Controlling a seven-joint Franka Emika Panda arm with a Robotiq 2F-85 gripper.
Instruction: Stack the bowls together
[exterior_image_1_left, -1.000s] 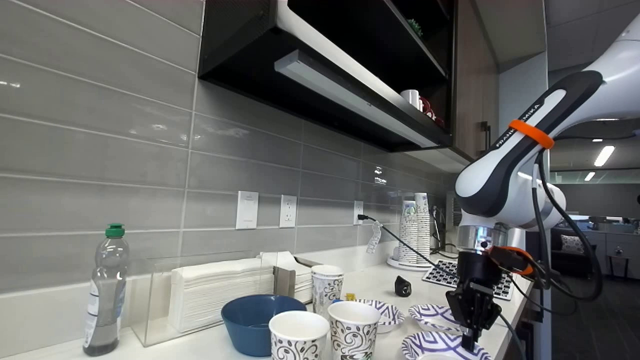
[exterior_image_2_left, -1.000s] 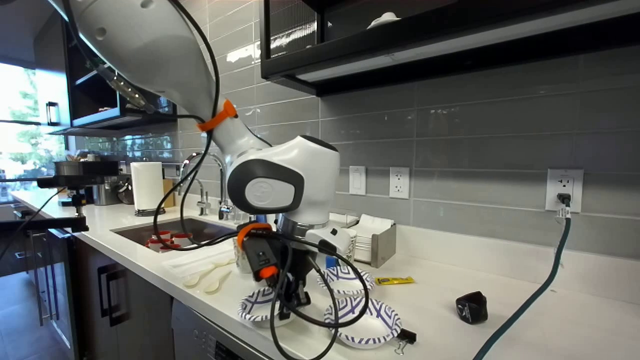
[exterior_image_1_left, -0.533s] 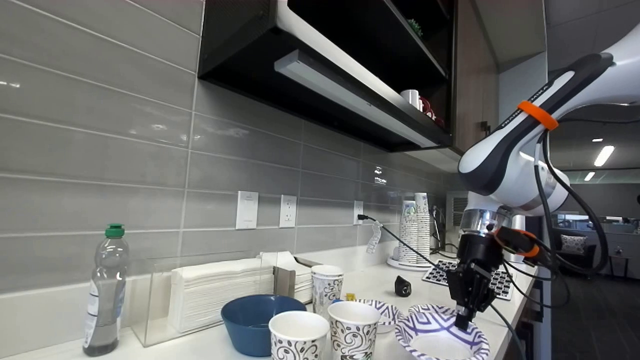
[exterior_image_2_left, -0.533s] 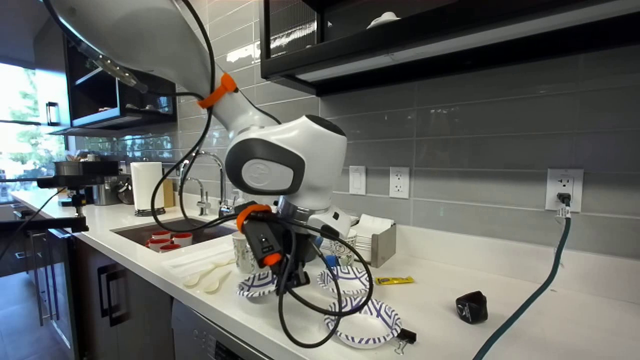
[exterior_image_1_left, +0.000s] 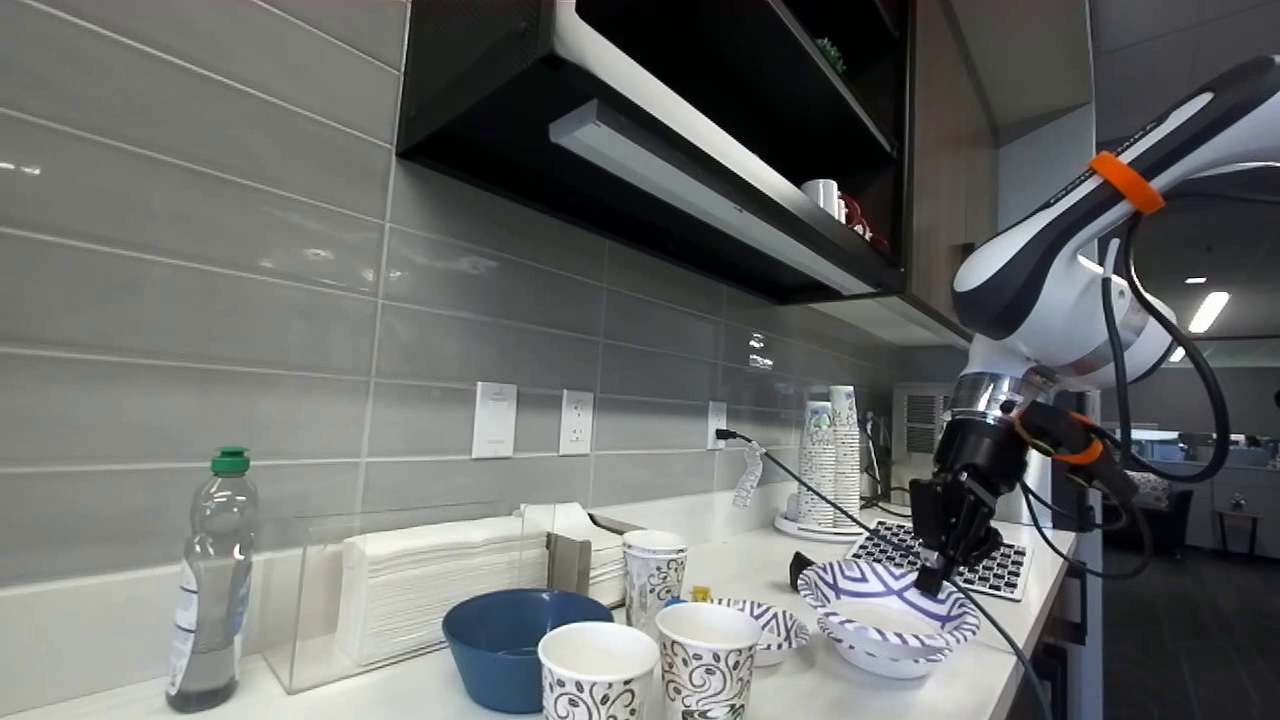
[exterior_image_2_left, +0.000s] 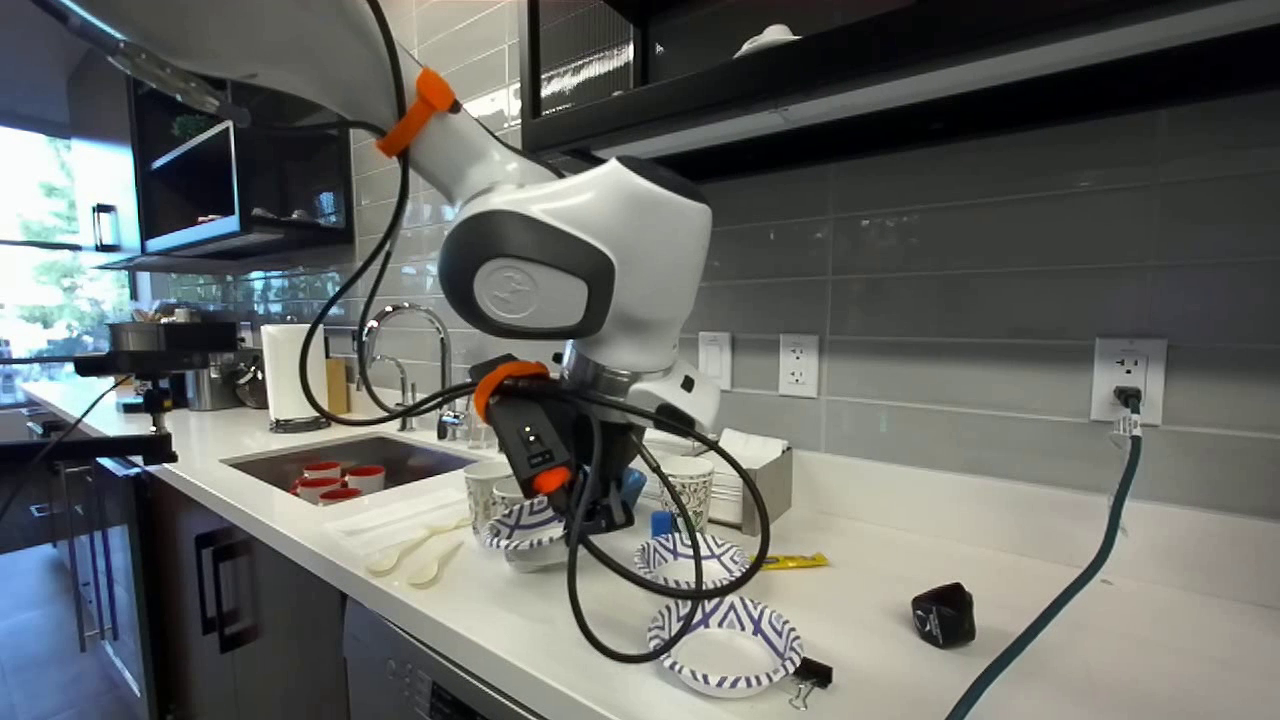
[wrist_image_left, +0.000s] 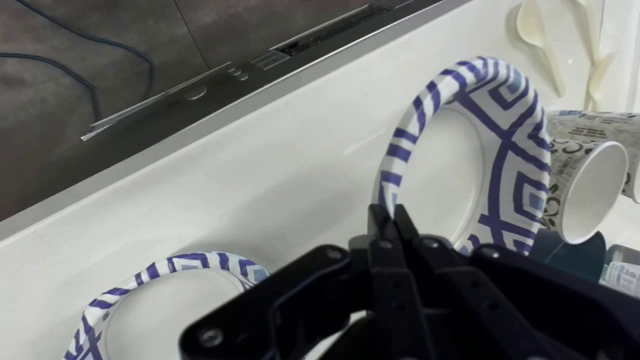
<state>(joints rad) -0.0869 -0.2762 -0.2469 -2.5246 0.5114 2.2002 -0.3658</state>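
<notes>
Clamping the striped rim of a tilted bowl (wrist_image_left: 445, 170) between the tips of the pincer (wrist_image_left: 392, 212), just right of centre in the wrist view, and spreading its round body upward and rightward from there

In an exterior view, holding this tilted bowl at the lower right of the frame, just below the pincer and to the right of a deep, smooth blue bowl (exterior_image_1_left: 500, 660) and several swirl-printed paper cups (exterior_image_1_left: 708, 670)

In an exterior view, showing a second bowl (exterior_image_2_left: 730, 655) and, just behind it, a third bowl (exterior_image_2_left: 668, 556) at lower centre, lower and further right than the pincer, resting separately on the smooth white desk (exterior_image_2_left: 880, 560)

Catching one of those two at the lower left of the wrist view, well apart from the pincer tips and running past the bottom edge

Forming shallow rounds in all three bowls, with flat white floors, and carrying nested diamonds and crossing purple-blue bands on the sloping walls and slanting stripes along the rims; looking thin, paper-like and faintly glossy

Showing a black binder clip (exterior_image_2_left: 814, 673) with silvery wire arms just beside the second bowl, and pale, smooth spoons (wrist_image_left: 531, 25) at the upper right of the wrist view
</notes>
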